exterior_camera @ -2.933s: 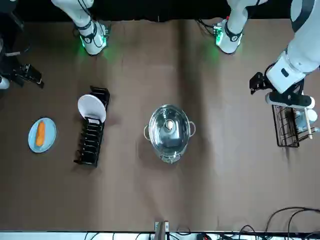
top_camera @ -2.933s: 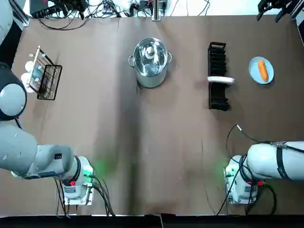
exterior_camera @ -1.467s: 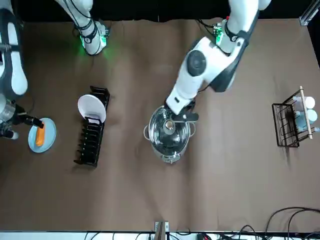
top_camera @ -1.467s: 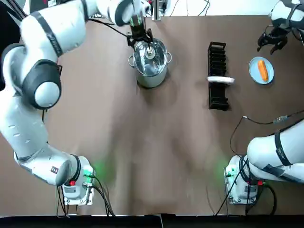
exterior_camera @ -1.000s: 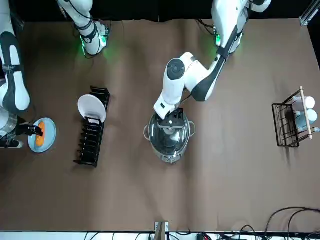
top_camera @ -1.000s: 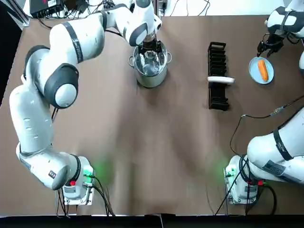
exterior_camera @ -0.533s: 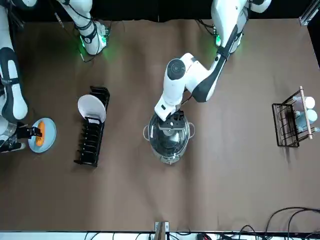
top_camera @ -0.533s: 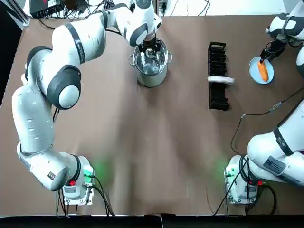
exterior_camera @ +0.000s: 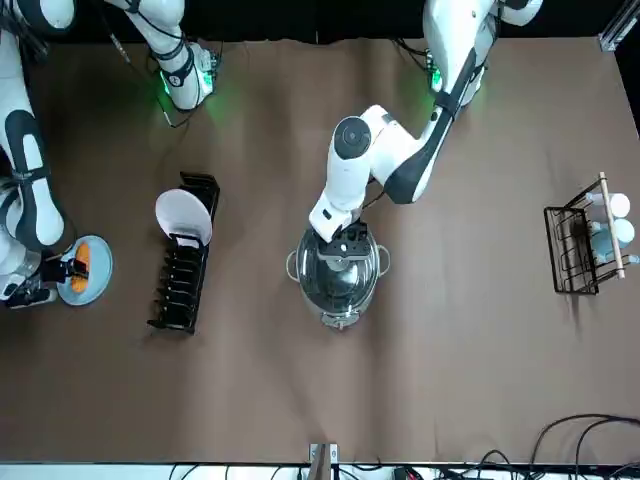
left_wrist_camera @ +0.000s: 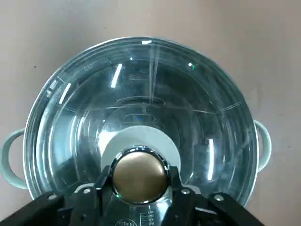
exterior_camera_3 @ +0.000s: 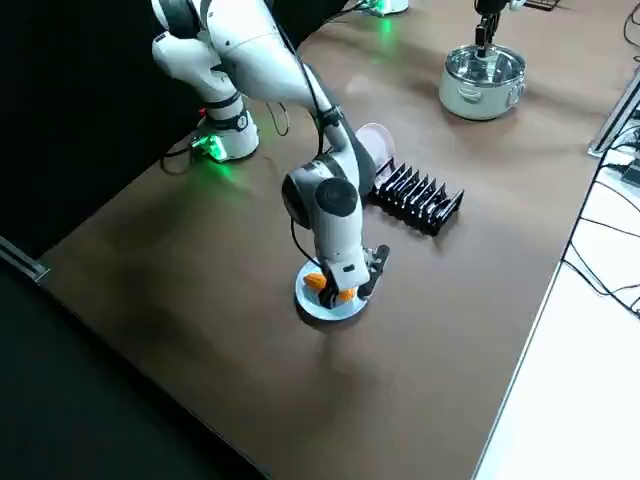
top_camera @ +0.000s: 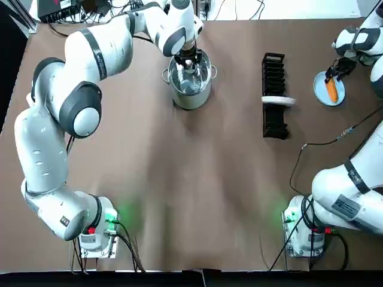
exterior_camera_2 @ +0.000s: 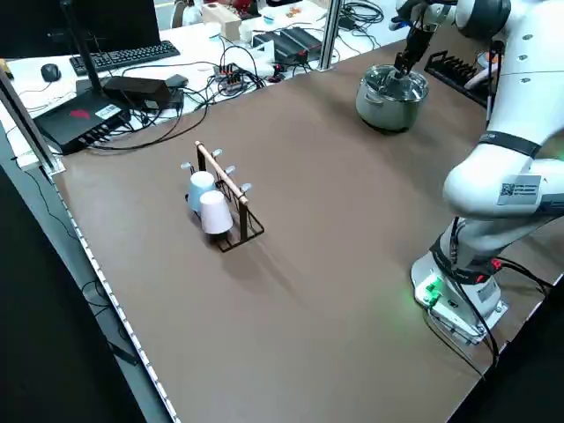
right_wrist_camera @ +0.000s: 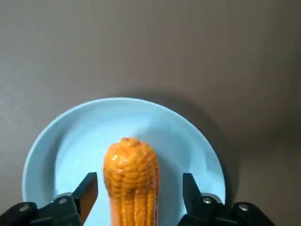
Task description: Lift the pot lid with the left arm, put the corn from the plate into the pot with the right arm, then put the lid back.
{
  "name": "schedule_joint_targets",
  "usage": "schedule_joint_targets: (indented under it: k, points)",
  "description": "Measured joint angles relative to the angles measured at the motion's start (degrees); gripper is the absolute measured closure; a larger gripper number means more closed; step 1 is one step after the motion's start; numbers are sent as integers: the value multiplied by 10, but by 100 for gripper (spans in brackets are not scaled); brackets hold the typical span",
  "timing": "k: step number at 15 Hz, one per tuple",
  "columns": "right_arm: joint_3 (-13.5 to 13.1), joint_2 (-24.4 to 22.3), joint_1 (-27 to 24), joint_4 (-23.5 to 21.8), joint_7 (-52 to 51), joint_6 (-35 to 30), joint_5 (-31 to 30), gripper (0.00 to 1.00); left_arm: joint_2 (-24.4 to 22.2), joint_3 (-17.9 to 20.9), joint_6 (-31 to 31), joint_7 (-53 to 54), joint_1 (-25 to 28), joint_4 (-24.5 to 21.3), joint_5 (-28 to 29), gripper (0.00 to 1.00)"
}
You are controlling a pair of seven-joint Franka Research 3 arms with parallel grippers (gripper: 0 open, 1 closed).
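The steel pot (top_camera: 190,92) stands at the back middle of the table with its glass lid (left_wrist_camera: 141,94) on it. My left gripper (top_camera: 189,61) is straight above the lid, and in the left wrist view its fingers (left_wrist_camera: 106,181) press against both sides of the brass knob (left_wrist_camera: 139,174). The orange corn (top_camera: 331,89) lies on a light blue plate (top_camera: 319,88) at the far right. My right gripper (top_camera: 333,74) hangs low over it, open, with one finger (right_wrist_camera: 87,190) on each side of the corn (right_wrist_camera: 131,179) and a gap to it.
A black dish rack (top_camera: 274,122) holding one white plate (top_camera: 278,101) stands between pot and corn plate. A wire rack with cups (exterior_camera: 585,240) sits at my far left. Cables (top_camera: 119,13) run along the back edge.
Both arms have swung in from the table's sides. The left gripper reached the lid knob and stayed there. The right gripper came down until its fingers straddled the corn.
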Motion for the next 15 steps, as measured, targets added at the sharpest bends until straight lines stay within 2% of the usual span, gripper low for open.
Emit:
schedule_joint_targets:
  k: [1, 3, 4, 5, 6, 8, 13, 15]
  points:
    - [0, 4, -1, 0, -1, 1, 0, 19, 0, 0, -1, 0, 0, 0, 0, 50]
    - [1, 8, -1, 1, -2, 3, 0, 22, 0, 0, -1, 0, 0, 0, 0, 50]
    - [1, 8, -1, 1, -2, 3, 0, 28, 0, 0, -1, 0, 0, 0, 0, 50]
    - [2, 8, -1, 2, -2, 3, 0, 28, 0, 0, -1, 0, 0, 0, 0, 50]
    - [2, 8, -1, 3, -2, 3, 0, 34, 0, 0, -2, 0, 0, 1, 0, 50]
    - [3, 8, 0, 4, -2, 2, 0, 53, 0, 0, -5, 0, 0, 2, 0, 50]
    - [6, 8, 5, 7, -3, 1, 0, 55, -8, 0, -18, 0, 2, 5, 0, 50]
    - [9, -6, 19, 20, -3, -17, 0, 55, -36, 0, -44, 0, 12, 6, 0, 50]
